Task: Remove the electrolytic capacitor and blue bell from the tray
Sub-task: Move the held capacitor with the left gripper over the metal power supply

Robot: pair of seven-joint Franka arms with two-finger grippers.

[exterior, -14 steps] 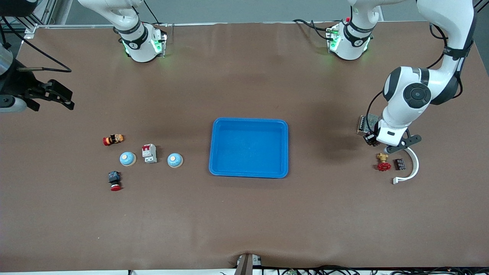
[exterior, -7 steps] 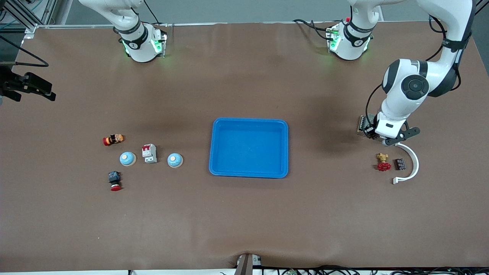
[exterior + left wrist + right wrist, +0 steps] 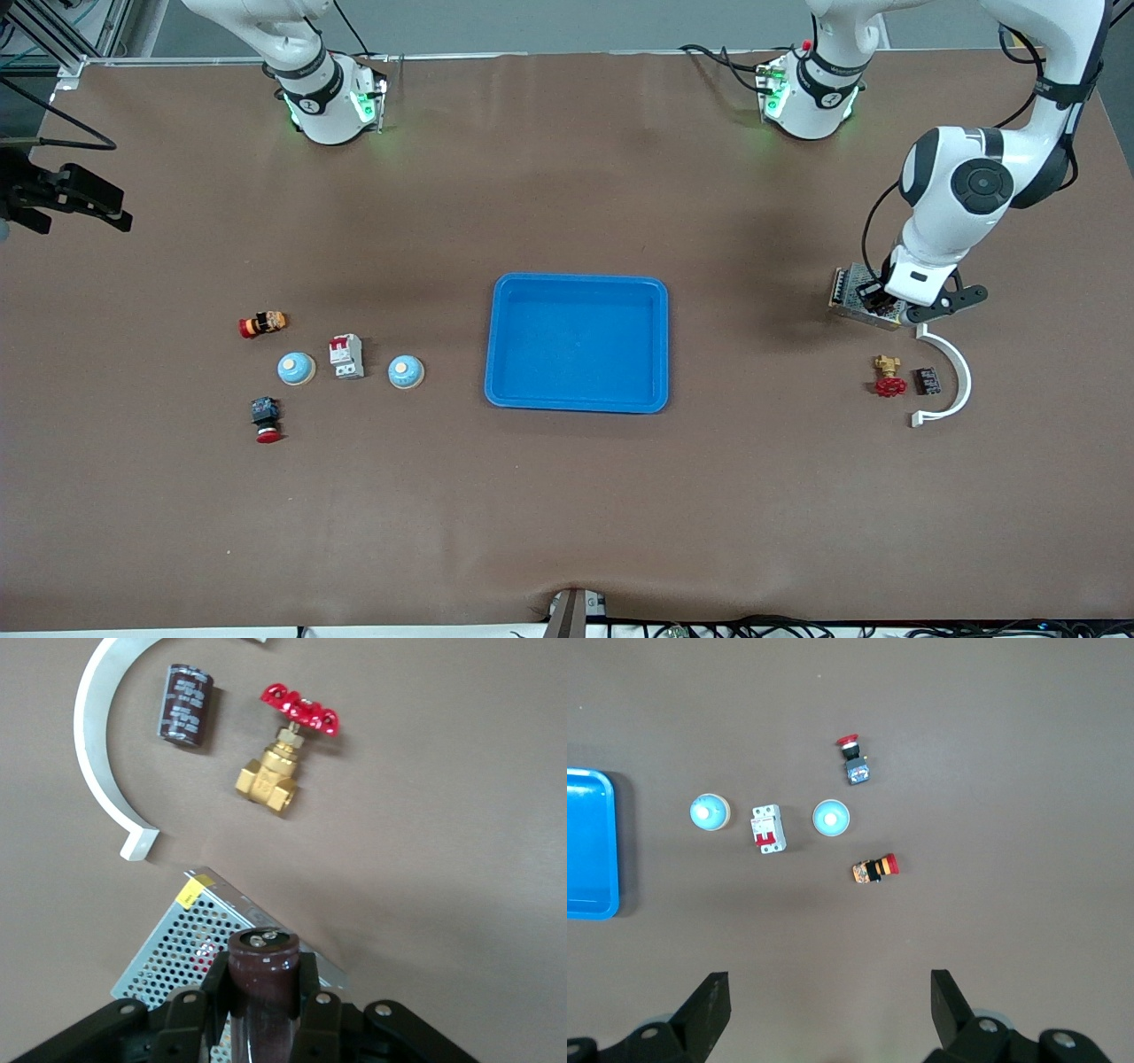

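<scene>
One capacitor (image 3: 262,979) pinched upright between the closed fingers of the left gripper (image 3: 263,1010), end cap showing, carried over the perforated metal box (image 3: 852,292) toward the left arm's end, well apart from the tray (image 3: 577,343). Probably bound for a spot at that box. Two blue bells (image 3: 406,371) (image 3: 296,368) already on the table. Right gripper (image 3: 824,1010) spread wide, holding nothing, waiting above them.

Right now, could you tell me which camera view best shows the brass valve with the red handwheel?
The left wrist view: the brass valve lies there large and unobstructed. The front view shows it only small, beside the white curved piece. The right wrist view misses it.
</scene>
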